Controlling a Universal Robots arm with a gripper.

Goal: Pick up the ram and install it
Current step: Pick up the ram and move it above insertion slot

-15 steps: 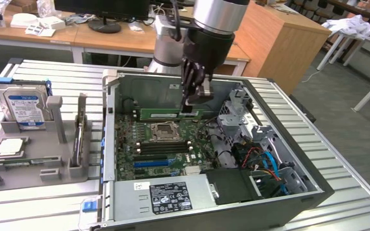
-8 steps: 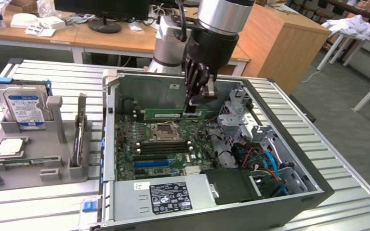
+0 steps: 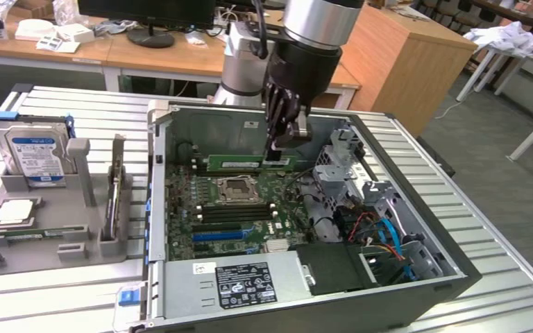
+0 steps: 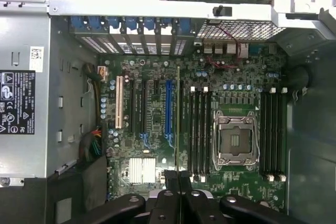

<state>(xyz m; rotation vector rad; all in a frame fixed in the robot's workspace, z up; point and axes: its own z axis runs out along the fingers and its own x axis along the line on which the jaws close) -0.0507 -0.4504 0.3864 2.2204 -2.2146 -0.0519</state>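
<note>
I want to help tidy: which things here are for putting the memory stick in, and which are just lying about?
For the job: ram, gripped in the shut jaws; memory slots; computer case.
Lying about: hard drive; grey tray.

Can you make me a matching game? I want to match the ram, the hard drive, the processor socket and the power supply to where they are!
Things:
1. ram
2. hard drive
3. processor socket
4. power supply

Places or looks:
A. standing in the grey holder
B. wears a black sticker
C. pinched in the shut gripper
D. lying flat on the green motherboard

Pairs: 1-C, 2-A, 3-D, 4-B
</note>
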